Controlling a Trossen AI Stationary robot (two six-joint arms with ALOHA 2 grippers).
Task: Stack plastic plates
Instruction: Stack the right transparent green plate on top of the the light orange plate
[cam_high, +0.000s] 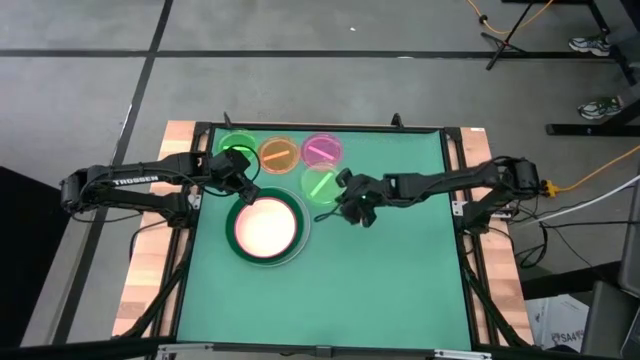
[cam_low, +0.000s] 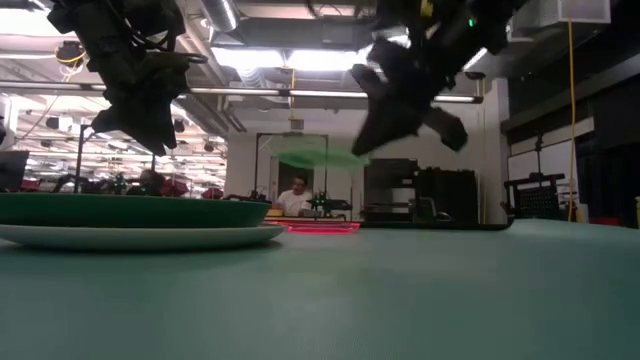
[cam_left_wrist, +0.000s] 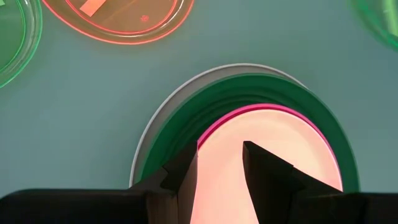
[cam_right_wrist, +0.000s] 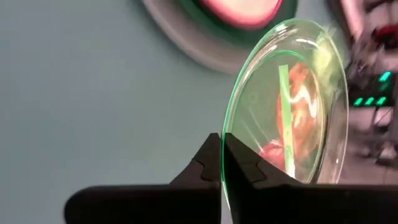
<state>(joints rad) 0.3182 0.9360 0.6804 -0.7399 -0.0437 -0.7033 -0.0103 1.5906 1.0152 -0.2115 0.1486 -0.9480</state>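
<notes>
A stack (cam_high: 267, 228) sits left of centre: a white plate (cam_left_wrist: 163, 112) at the bottom, then dark green (cam_left_wrist: 186, 115), magenta (cam_left_wrist: 214, 122) and cream (cam_left_wrist: 273, 137) on top. My left gripper (cam_left_wrist: 219, 158) hovers open above the stack's far part, touching nothing. Small translucent green (cam_high: 236, 147), orange (cam_high: 279, 154) and pink (cam_high: 322, 150) plates lie in a row by the far edge. My right gripper (cam_right_wrist: 222, 155) is shut on a second small green plate (cam_high: 321, 185), right of the stack's far side. My right gripper pinches the small green plate by its rim (cam_right_wrist: 225, 140), one finger on each face. The fingers come slanting down from the table's right side. The plate (cam_low: 318, 158) is lifted clear of the table and sits about level, reaching out from the fingers toward the stack.
The green mat (cam_high: 400, 280) lies bare on the near and right parts of the table. Wooden borders (cam_high: 150, 280) run along both sides. A person (cam_low: 293, 197) sits far off in the room behind.
</notes>
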